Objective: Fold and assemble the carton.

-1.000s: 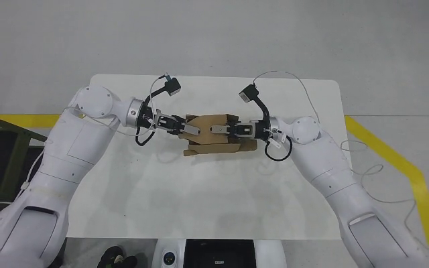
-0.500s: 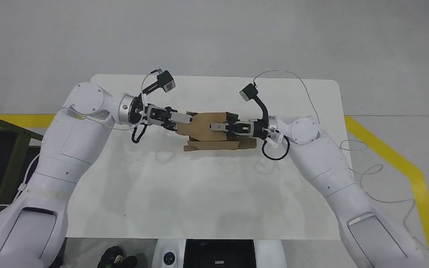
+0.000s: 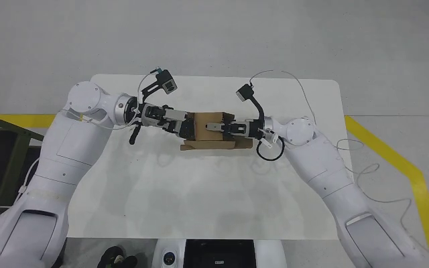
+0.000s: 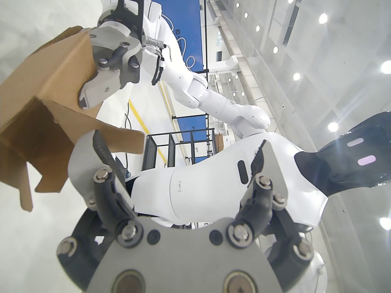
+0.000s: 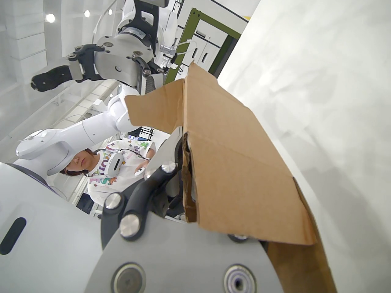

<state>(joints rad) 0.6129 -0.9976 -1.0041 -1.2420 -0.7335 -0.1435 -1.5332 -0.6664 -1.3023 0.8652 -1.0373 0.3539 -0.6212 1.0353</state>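
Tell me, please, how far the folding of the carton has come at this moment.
Done: the carton looks opened into a hollow shape. In hand: the right gripper is shut on one panel, and the left gripper is open at the other end, one finger beside a loose flap. Left: the end flaps stick out unfolded, so folding them shut remains.
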